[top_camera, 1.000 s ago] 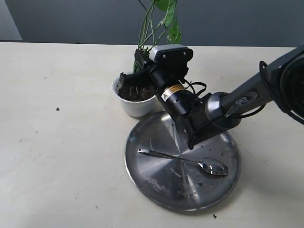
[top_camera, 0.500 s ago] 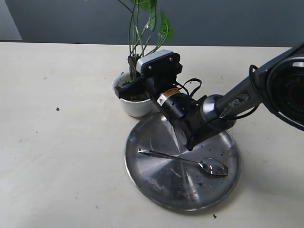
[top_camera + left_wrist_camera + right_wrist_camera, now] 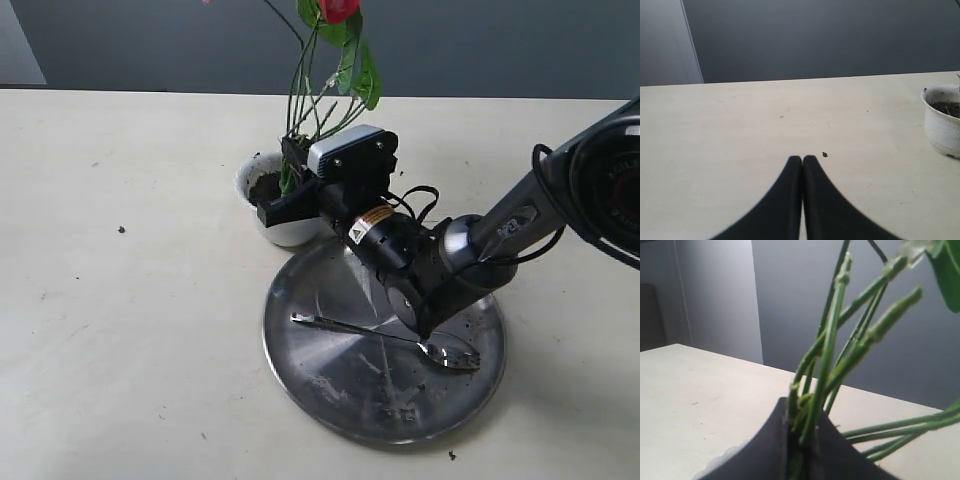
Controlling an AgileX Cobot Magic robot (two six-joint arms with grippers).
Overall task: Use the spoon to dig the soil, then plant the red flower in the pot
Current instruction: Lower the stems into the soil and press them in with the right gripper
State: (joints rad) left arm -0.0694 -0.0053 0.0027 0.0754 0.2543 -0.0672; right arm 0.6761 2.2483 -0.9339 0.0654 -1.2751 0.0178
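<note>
Right gripper [image 3: 285, 185] sits at the mouth of the pot [image 3: 262, 205], fingers clamped on the bundled green stems of the red flower [image 3: 338, 8]; stems stand roughly upright out of the grip, leaves and a red bloom at the top edge of the exterior view. In the right wrist view the dark fingers [image 3: 771, 440] pinch the stems [image 3: 827, 360] tight, with no gap but the stems themselves. The pot is white with a wavy rim, on the table [image 3: 130, 300] just beside the far rim of the steel plate [image 3: 330, 390]; dark soil [image 3: 268, 184] shows inside it. The spoon [image 3: 385, 338] lies flat on the plate, bowl toward the right, handle pointing left, partly behind the right arm's wrist. Soil crumbs are scattered across the plate. Left gripper [image 3: 802, 160] is closed, tips touching, holding nothing, high over bare table well apart from the pot [image 3: 942, 120], which shows at the edge of its view.
</note>
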